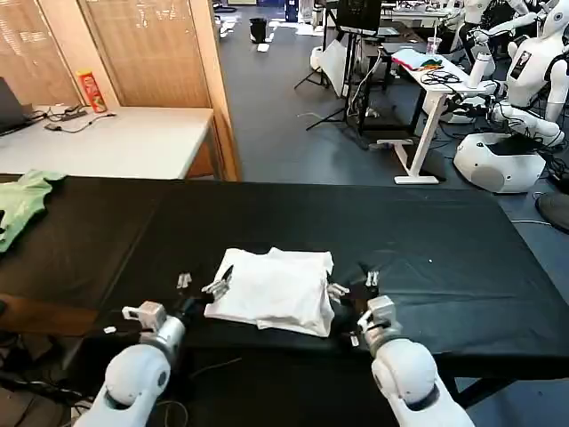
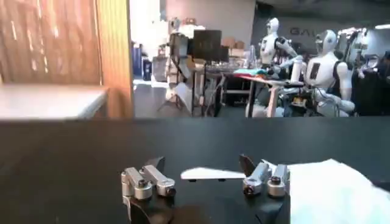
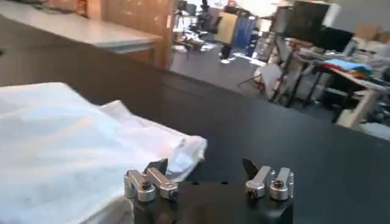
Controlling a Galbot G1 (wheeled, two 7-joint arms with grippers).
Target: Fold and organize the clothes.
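Note:
The clothes are one white T-shirt (image 1: 274,289), folded into a rough rectangle near the front edge of the black table (image 1: 444,240). My left gripper (image 1: 201,283) stands open at the shirt's left edge, one fingertip above the cloth. In the left wrist view the left gripper (image 2: 203,167) has its jaws wide apart, with a thin white flap of the shirt (image 2: 329,189) lying just beyond them. My right gripper (image 1: 354,284) is open at the shirt's right edge. In the right wrist view the right gripper (image 3: 205,167) sits beside a corner of the shirt (image 3: 61,140), holding nothing.
A light green garment (image 1: 22,200) lies at the table's far left. Behind the table stand a white desk (image 1: 116,142), a wooden partition (image 1: 151,49) and, at the back right, white robots (image 1: 511,116) and desks. Bare black cloth spreads to the right of the shirt.

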